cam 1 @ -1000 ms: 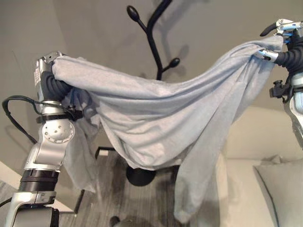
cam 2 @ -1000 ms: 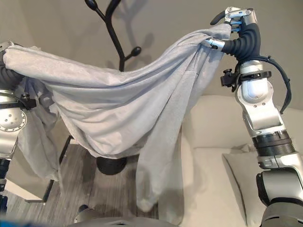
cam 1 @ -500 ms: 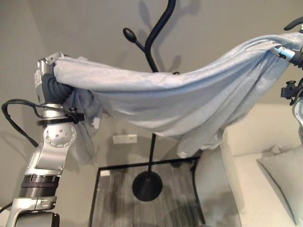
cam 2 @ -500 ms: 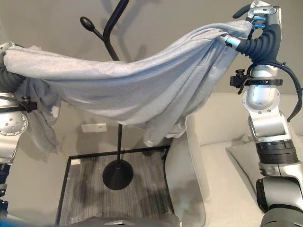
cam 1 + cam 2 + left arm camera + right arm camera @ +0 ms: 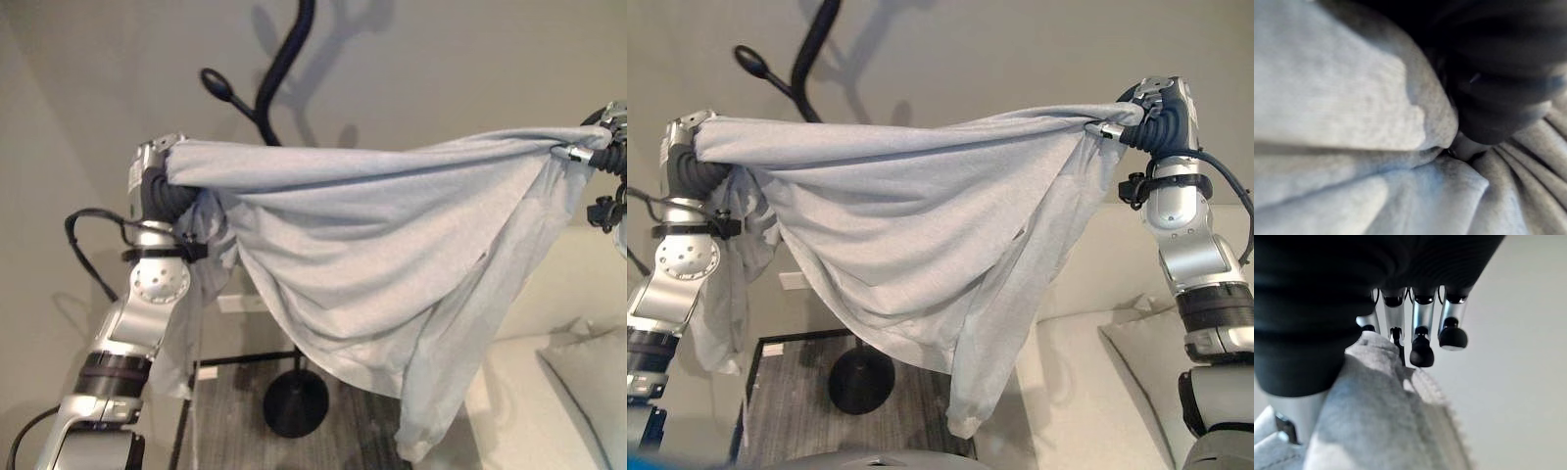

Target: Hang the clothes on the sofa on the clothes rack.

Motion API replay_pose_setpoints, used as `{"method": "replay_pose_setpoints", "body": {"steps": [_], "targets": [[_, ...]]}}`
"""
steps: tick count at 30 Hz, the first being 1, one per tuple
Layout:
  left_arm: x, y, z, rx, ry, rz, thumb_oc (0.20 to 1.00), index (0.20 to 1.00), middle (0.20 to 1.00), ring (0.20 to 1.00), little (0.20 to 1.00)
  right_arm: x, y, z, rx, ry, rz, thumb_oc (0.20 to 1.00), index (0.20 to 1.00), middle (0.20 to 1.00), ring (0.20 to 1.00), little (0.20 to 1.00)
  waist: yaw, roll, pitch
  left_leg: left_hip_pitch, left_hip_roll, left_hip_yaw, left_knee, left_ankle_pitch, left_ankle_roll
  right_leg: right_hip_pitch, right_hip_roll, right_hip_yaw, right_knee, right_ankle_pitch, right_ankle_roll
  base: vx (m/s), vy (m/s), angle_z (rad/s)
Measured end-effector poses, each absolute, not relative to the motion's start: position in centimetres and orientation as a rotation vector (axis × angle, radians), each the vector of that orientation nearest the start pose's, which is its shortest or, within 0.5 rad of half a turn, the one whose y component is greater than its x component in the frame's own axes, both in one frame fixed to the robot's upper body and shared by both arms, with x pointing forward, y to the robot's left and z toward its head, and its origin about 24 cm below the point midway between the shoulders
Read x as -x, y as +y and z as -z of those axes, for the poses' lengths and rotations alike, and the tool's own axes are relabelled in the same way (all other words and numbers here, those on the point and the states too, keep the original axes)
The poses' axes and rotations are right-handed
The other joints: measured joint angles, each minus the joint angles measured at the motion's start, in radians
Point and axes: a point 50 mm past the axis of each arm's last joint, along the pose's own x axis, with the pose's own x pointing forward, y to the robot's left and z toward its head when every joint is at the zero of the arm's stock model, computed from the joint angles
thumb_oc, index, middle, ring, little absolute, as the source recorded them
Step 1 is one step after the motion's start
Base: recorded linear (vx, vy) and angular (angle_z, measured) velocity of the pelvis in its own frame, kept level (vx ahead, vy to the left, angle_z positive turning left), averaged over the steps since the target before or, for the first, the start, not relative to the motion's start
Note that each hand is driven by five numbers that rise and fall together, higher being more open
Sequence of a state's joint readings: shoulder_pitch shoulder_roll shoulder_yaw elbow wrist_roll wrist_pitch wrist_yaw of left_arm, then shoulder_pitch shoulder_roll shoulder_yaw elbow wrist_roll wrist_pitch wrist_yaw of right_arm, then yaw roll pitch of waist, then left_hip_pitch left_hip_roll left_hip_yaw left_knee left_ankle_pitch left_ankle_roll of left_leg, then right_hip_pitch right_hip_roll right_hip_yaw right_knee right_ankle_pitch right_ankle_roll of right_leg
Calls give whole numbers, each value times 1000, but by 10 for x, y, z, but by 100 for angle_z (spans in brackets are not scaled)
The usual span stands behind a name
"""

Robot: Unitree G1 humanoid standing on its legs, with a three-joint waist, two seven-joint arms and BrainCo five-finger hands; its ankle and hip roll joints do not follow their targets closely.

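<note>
- The light grey sweatshirt (image 5: 921, 255) hangs stretched between the two raised hands, in front of the black coat rack (image 5: 279, 69), well off the cream sofa (image 5: 1097, 392).
- The left hand (image 5: 152, 176) is buried under the cloth; from its wrist view I cannot tell how its fingers sit.
- The right hand (image 5: 1156, 108) has its fingers curled over a bunched edge of the garment, some dark tips standing clear of the fabric in the wrist view.
- To do this step well, I judge the top edge should be carried above a knobbed hook (image 5: 217, 83) and lowered so the knob catches a fold, before either hand lets go.
- Risk, as I read it: the hanging sleeve (image 5: 980, 382) may snag the pole or drag the garment off one side.
- The cloth is soft, matte jersey, draping in deep folds; the rack is a smooth curved dark rod on a round base (image 5: 294, 401).
</note>
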State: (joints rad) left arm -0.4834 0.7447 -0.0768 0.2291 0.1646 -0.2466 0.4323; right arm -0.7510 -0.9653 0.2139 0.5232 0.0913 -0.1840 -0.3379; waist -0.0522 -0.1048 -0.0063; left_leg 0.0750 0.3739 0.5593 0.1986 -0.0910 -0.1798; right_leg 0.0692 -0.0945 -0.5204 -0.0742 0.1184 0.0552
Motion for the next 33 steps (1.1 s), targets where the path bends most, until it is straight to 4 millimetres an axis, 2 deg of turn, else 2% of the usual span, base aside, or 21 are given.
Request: {"method": "replay_pose_setpoints", "body": {"steps": [3,5,7,11,14,16,19,21,23,24,25,27,28,29,30,33], "targets": [[-315,257,-211,-796,-661,-362,200,200,200,200,200,-335,-310,-279,803,-564,469,200,200,200,200,200,-6,15,-1,17,17,-1,-62,49,-18,4,36,-18,-8,-17,-23,104,-62,9],[-316,258,-214,-799,-666,-367,200,200,200,200,200,-336,-313,-283,802,-568,484,200,200,200,200,200,-3,16,-1,17,18,-14,-86,65,-30,5,46,-28,-15,-23,-28,194,-76,17],[-317,263,-213,-820,-646,-367,200,200,200,200,200,-339,-315,-287,808,-564,497,200,200,200,200,200,-3,16,-1,20,12,-22,-112,83,-28,9,47,-40,-17,-31,-27,178,-80,20],[-337,273,-221,-900,-569,-356,200,200,200,200,200,-353,-316,-295,893,-506,500,200,200,200,200,200,15,19,1,29,-1,-25,-156,112,-26,7,48,-48,-16,-45,-18,88,-66,9],[-347,274,-228,-907,-546,-356,200,200,200,200,200,-357,-325,-306,898,-472,557,200,200,200,200,200,32,29,7,14,-4,-38,-168,119,-23,1,46,-59,-15,-47,-16,100,-75,14],[-356,283,-235,-918,-492,-395,200,200,200,200,200,-356,-336,-322,851,-453,637,200,200,200,200,200,33,41,8,-4,-13,-52,-187,137,-14,-16,41,-77,-12,-48,-17,94,-78,23],[-373,304,-233,-980,-303,-449,200,200,200,200,200,-359,-347,-322,788,-374,709,200,200,200,200,200,52,67,1,-59,-24,-70,-199,161,-10,-58,35,-99,-6,-47,-21,35,-76,24],[-380,305,-224,-965,-213,-453,200,200,200,200,200,-359,-353,-314,750,-330,721,200,200,200,200,200,51,83,-3,-98,-35,-80,-220,184,1,-94,22,-124,6,-43,-27,-37,-30,37],[-388,293,-202,-916,-123,-392,200,200,200,200,200,-367,-351,-284,749,-215,677,200,200,200,200,200,61,103,-5,-142,-48,-83,-240,213,24,-136,7,-149,20,-37,-34,-56,-34,34],[-390,290,-196,-909,-102,-373,200,200,200,200,200,-369,-349,-278,748,-193,661,200,200,200,200,200,60,108,-4,-151,-50,-81,-243,220,31,-143,2,-157,22,-37,-34,-57,-33,34],[-392,283,-183,-889,-60,-338,200,200,200,200,200,-375,-342,-262,745,-156,620,200,200,200,200,200,68,116,-5,-182,-55,-81,-251,227,40,-168,-2,-167,26,-37,-34,-44,-13,22],[-394,275,-173,-850,-28,-303,200,200,200,200,200,-380,-334,-246,743,-119,572,200,200,200,200,200,74,119,-5,-205,-59,-83,-252,232,41,-194,-6,-170,30,-36,-36,-23,-11,11],[-396,266,-163,-828,-5,-264,200,200,200,200,200,-383,-329,-232,737,-78,539,200,200,200,200,200,82,121,-3,-231,-61,-85,-252,238,48,-219,-11,-175,38,-34,-38,-24,-18,9],[-394,264,-156,-825,4,-248,200,200,200,200,200,-385,-325,-225,735,-66,518,200,200,200,200,200,82,123,-1,-235,-65,-84,-254,241,51,-224,-15,-178,42,-34,-38,-35,-27,10],[-389,261,-146,-808,-1,-222,200,200,200,200,200,-386,-317,-209,720,-56,474,200,200,200,200,200,79,125,0,-235,-66,-82,-261,241,52,-226,-17,-179,42,-36,-36,-11,-9,7],[-382,254,-138,-806,-30,-177,200,200,200,200,200,-382,-315,-187,740,-20,415,200,200,200,200,200,84,122,3,-250,-68,-82,-268,241,52,-241,-17,-184,42,-37,-35,-2,-8,4]]}}
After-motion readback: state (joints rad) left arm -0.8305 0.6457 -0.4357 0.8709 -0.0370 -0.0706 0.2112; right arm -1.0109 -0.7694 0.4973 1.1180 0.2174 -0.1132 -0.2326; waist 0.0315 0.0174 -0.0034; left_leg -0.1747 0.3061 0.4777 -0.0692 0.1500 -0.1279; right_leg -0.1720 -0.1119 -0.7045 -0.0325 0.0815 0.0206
